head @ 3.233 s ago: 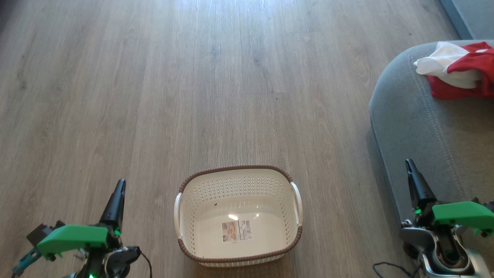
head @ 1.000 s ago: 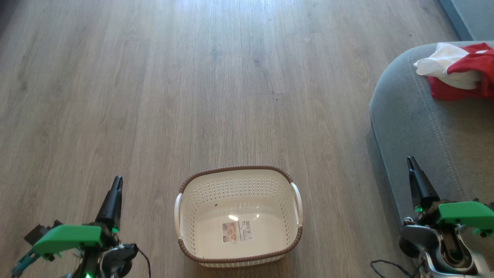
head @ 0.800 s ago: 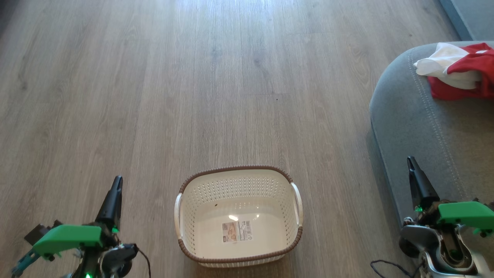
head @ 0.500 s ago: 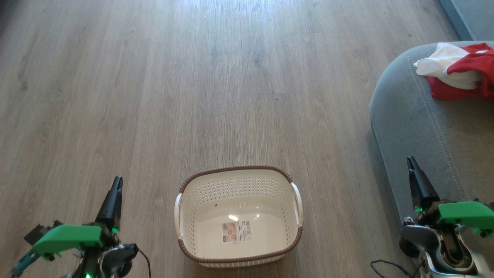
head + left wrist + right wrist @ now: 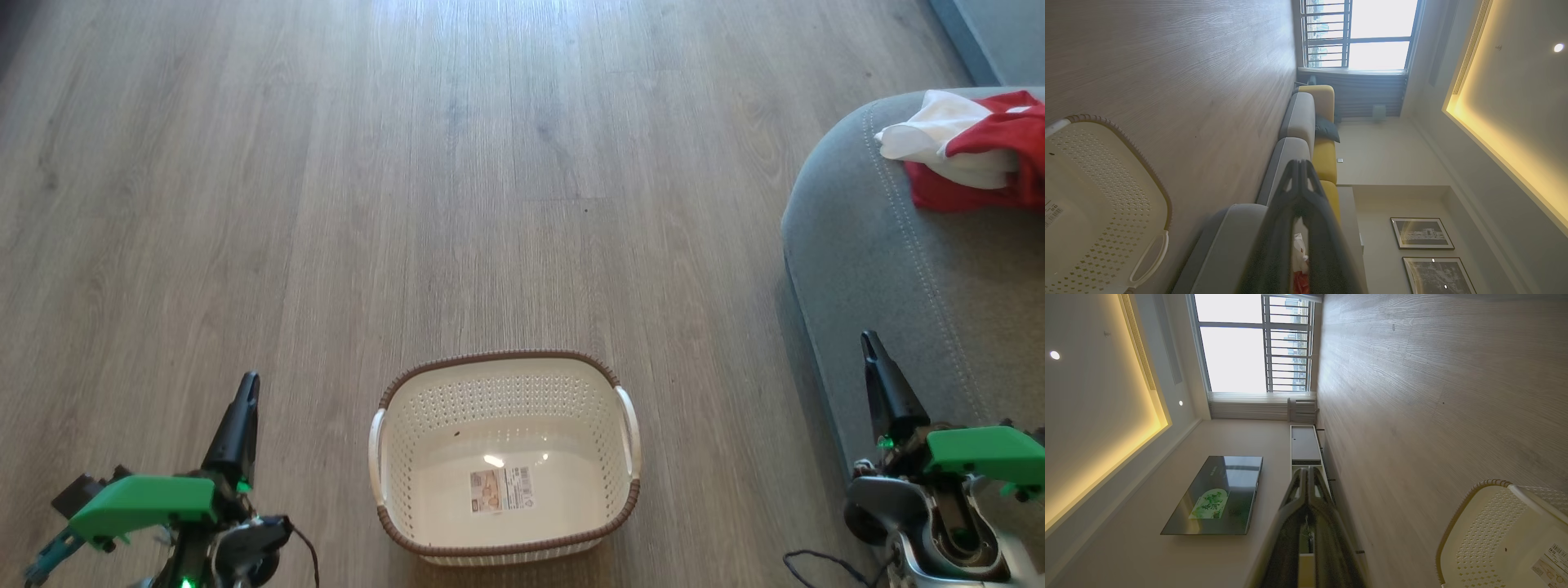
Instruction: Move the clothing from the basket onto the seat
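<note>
Lying in a crumpled red and white heap, the clothing (image 5: 971,155) is sitting on the seat (image 5: 882,269), up near its rounded corner, with the white part reaching toward the double line of stitching and the far side running off the picture's edge. The basket (image 5: 498,356) is standing well apart from it on the wooden floor (image 5: 408,204), and nothing is showing inside but the label (image 5: 500,488) on its bottom, so the moving itself is looking finished and the step in hand is likely a last check and a tidy rest. The left hand (image 5: 249,388) is hovering over the floor to the basket's left with its two fingers pressed together on nothing, and the right hand (image 5: 870,347) is hanging just over the seat's near edge, its fingers likewise together and empty. Doing this well is probably a matter of looking once into the basket's corners for any leftover cloth, keeping both hands away from the basket's handles and rim, and steering the right hand clear of the heap so that no fold is snagging and dragging toward the cushion's edge.
</note>
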